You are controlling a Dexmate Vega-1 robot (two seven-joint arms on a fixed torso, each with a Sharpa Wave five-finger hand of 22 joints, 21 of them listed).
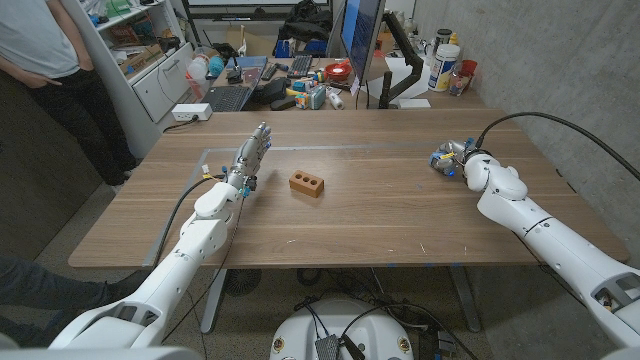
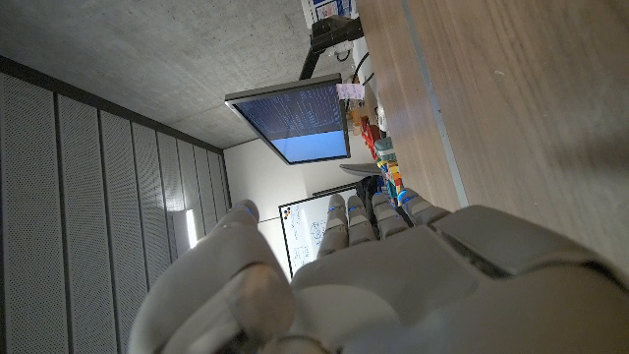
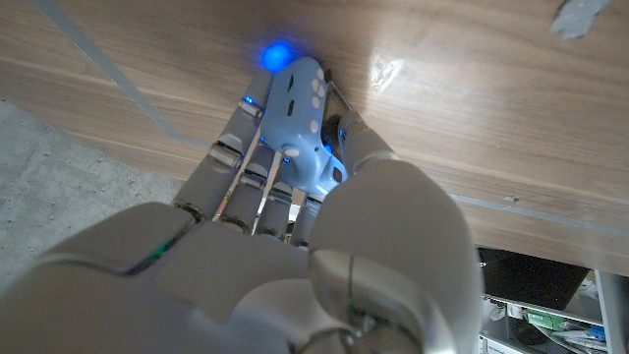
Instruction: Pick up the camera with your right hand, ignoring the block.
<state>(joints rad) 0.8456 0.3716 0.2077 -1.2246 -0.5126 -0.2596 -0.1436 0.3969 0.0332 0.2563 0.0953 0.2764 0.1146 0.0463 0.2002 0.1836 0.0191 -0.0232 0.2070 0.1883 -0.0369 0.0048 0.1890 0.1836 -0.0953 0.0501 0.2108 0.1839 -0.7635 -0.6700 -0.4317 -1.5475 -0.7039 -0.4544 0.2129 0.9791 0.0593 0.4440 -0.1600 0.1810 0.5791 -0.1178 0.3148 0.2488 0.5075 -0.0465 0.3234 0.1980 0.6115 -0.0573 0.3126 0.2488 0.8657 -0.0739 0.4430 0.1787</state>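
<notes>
- Head view: our right hand (image 1: 458, 157) sits at about three o'clock on the long wooden table (image 1: 380, 215), fingers wrapped around the small pale-blue plastic camera (image 1: 440, 159), which is down at the tabletop. We see the brown rectangular block with holes (image 1: 307, 184) near the table's centre, well apart from both hands. Our left hand (image 1: 252, 154) stands at about nine o'clock, fingers straight and extended, holding nothing.
- Left wrist view: our left hand (image 2: 373, 285) shows fingers stretched out together beside the wooden table (image 2: 511, 88), with a lit dark-framed monitor (image 2: 295, 118) beyond.
- Right wrist view: our right hand (image 3: 295, 246) grips the camera (image 3: 303, 118) between fingers and thumb against the wood; a blue light glows beside it.
</notes>
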